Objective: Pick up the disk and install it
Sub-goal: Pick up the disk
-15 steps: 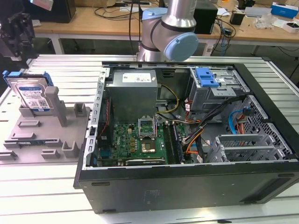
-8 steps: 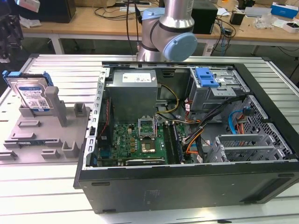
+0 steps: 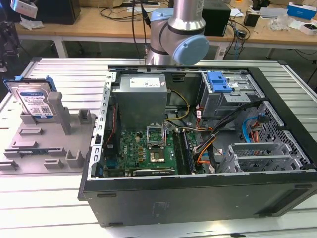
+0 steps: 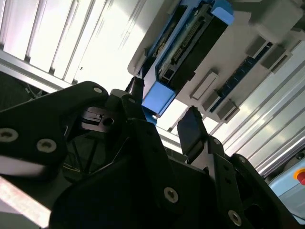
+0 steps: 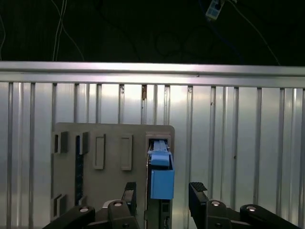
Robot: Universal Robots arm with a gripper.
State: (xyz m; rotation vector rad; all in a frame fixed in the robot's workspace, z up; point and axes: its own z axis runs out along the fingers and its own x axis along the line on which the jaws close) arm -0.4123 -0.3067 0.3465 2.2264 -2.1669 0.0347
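While the disk [image 3: 34,101] stands on edge in a grey holder [image 3: 49,144] on the ribbed table [image 3: 49,208], at about nine o'clock from the open computer case [image 3: 198,198] in the exterior view, its white-and-blue label faces out with print too small to read. In the first wrist view the gripper [image 5: 163,191] is spread apart, one of its fingers [image 5: 198,191] on each side of the disk's blue end, with gaps between. Inside the case lie a green motherboard [image 3: 148,148], a grey box [image 3: 141,101] with a white sticker, and a blue clip [image 3: 219,82] at one o'clock.

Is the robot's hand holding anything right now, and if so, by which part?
Nothing is held. In the first wrist view the open hand straddles the blue-framed disk, with a gap on each side.
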